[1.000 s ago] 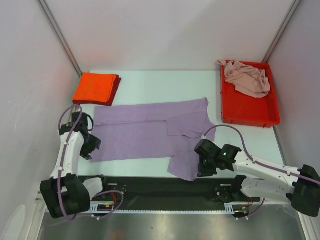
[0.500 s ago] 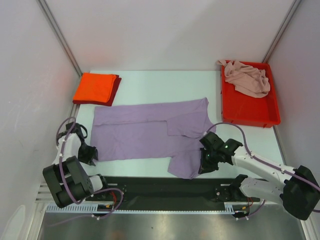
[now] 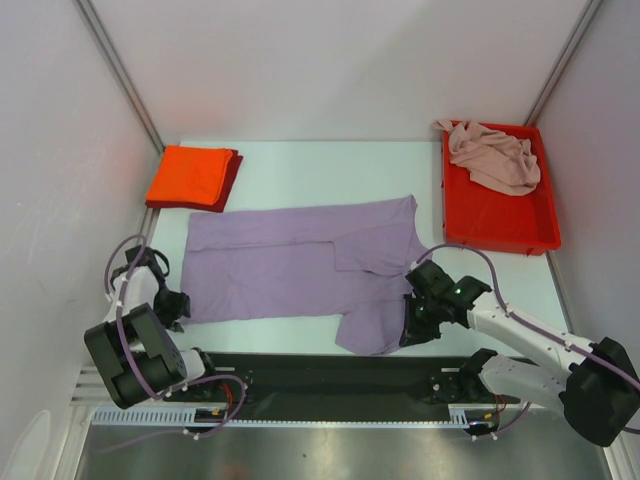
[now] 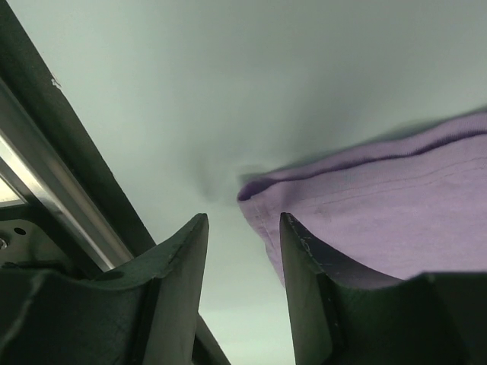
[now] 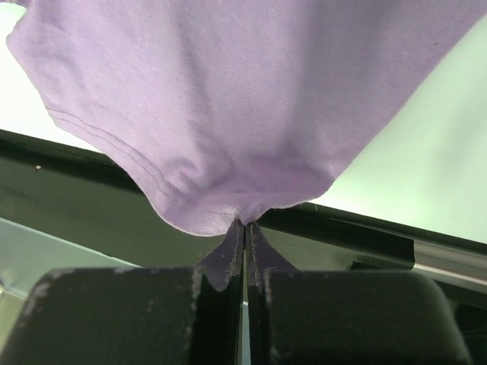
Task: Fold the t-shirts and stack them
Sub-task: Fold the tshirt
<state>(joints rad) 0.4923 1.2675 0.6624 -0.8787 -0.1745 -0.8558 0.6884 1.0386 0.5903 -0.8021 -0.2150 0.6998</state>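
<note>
My right pincer [image 5: 245, 225] is clamped on the near-right edge of the lavender t-shirt [image 3: 280, 265], which lies spread across the bench [image 3: 330, 170]. My left pincer [image 4: 243, 222] is parted, just beside the shirt's near-left corner.

1 camera looks down from high up at the whole table [image 3: 320, 170]. 2 wrist cameras sit low and very close. All 3 see the purple shirt [image 3: 290, 265].
</note>
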